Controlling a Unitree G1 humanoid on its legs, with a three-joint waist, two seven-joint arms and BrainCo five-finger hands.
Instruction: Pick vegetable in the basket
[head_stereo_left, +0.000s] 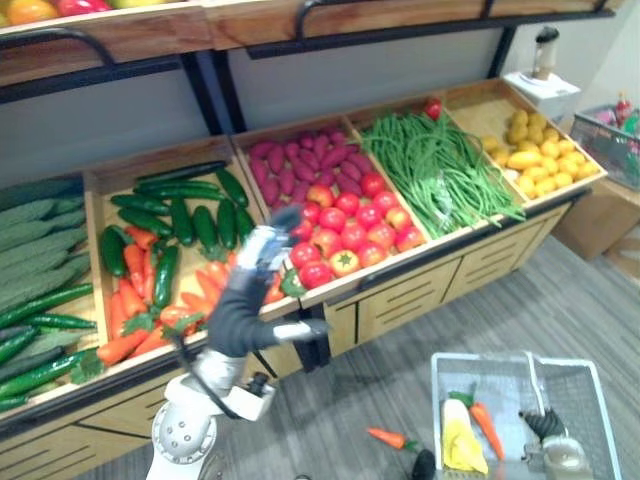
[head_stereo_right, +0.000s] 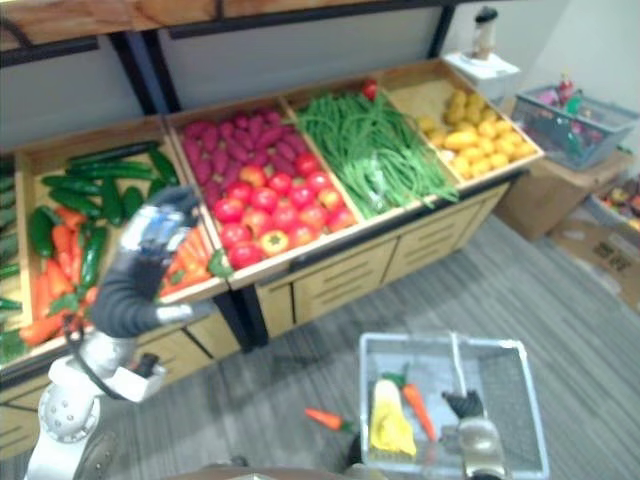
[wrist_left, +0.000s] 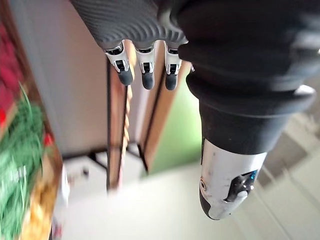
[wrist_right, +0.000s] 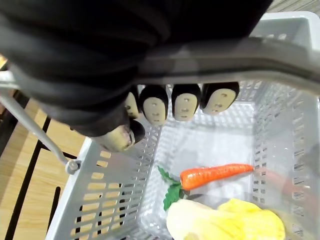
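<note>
Here the left hand (head_stereo_left: 262, 250) is raised over the slanted wooden display stand (head_stereo_left: 400, 285), above the divider between the heap of orange carrots (head_stereo_left: 195, 295) and the red round tomatoes (head_stereo_left: 345, 225). Its fingers are loose and fairly straight, the thumb stands apart, and it holds nothing. Dark green cucumbers (head_stereo_left: 190, 215) lie behind the carrots in the same compartment. Further right, each in its own walled compartment, come long green beans (head_stereo_left: 440, 170) and yellow lumpy produce (head_stereo_left: 535, 150). The right hand (wrist_right: 155, 105) has its fingers curled round the grey bar handle (wrist_right: 225, 60) of a pale grey perforated plastic basket (wrist_right: 100, 190), which sits low over the grey plank floor (head_stereo_left: 400, 380), well apart from the stand's front edge. Inside, against the basket's left wall, lie one orange carrot with a green top (wrist_right: 215, 174) and a pale yellow leafy vegetable (wrist_right: 235, 222), just beside each other; the basket's right half is open. A stray orange carrot (head_stereo_left: 388, 437) lies on the floor just outside the basket's left rim.
</note>
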